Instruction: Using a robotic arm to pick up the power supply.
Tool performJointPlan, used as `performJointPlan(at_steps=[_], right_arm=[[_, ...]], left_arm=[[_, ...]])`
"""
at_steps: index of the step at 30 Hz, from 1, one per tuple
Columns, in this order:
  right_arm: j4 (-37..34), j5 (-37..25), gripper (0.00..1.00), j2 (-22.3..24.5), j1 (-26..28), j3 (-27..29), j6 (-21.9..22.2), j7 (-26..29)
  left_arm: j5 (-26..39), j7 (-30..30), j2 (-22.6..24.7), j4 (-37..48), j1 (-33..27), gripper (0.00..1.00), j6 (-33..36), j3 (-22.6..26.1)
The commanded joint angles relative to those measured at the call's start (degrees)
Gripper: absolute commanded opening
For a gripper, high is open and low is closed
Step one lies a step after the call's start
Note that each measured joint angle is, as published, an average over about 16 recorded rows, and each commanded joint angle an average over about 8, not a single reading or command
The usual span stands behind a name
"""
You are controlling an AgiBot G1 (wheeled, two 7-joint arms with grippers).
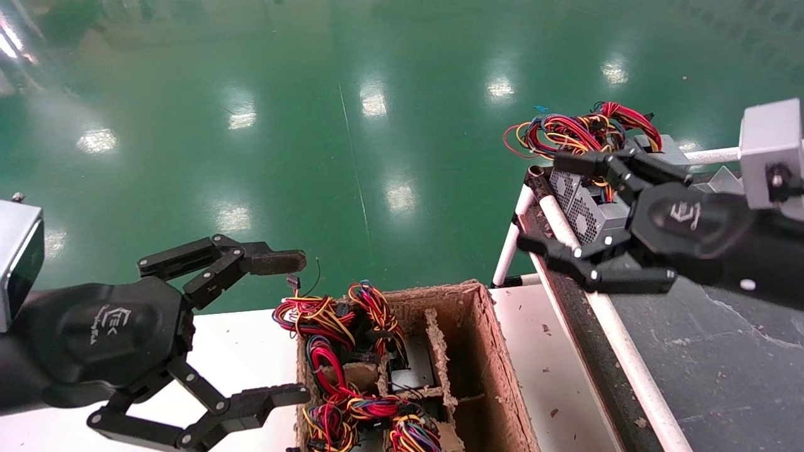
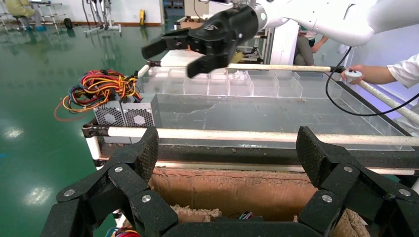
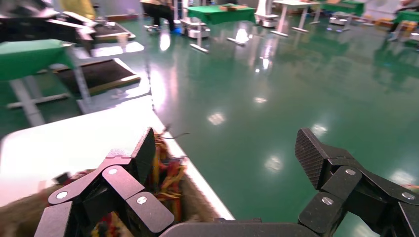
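Green factory floor behind, the power supply should be straddled squarely before the right gripper's spread fingers are closed.

Glossy green floor reflecting lights

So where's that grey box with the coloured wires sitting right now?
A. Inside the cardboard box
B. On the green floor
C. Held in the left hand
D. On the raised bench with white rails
D: the power supply sits at the corner of the railed bench, under the open right hand.
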Motion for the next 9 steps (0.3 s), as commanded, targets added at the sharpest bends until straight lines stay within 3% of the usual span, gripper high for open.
performJointPlan(at_steps=[1,9], right_arm=[[1.0,0.7,1.00,0.2,-0.7,0.1,-0.8,0.3],[4.4,3.0,1.00,0.9,-2.9,0.3,-3.4,1.3]], left_arm=[[0.0,0.0,0.0,0.0,0.0,1.00,0.0,0.0],[0.0,0.0,0.0,0.0,0.0,1.00,0.0,0.0]])
